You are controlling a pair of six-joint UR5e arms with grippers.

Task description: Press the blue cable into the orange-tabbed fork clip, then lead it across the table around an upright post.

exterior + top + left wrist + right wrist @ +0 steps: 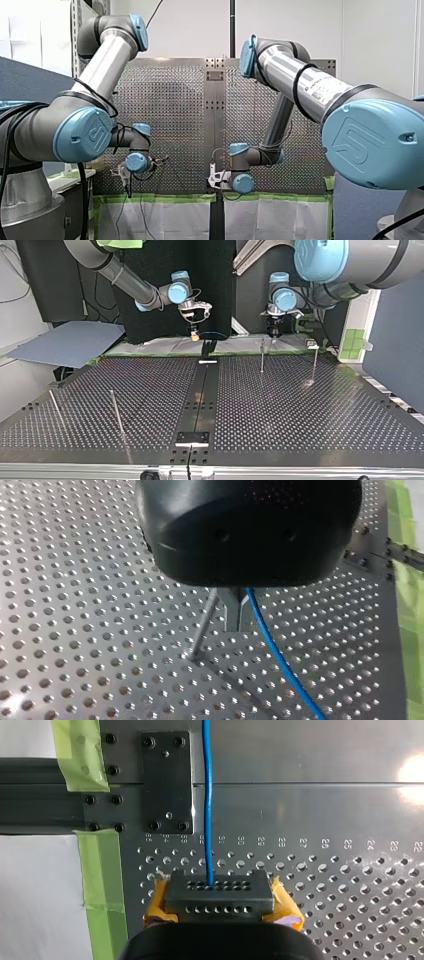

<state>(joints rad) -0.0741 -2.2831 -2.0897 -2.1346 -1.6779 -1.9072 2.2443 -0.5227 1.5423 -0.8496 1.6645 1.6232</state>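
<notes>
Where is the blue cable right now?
In the left wrist view, the blue cable runs just beside my left gripper, apart from the upright post on its other side.

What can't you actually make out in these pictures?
Left wrist view: the upper end of the blue cable, hidden under the black housing of the left end effector.
Right wrist view: where the cable goes beyond the perforated black block.
Top view: the cable's course over the table, too thin.
</notes>
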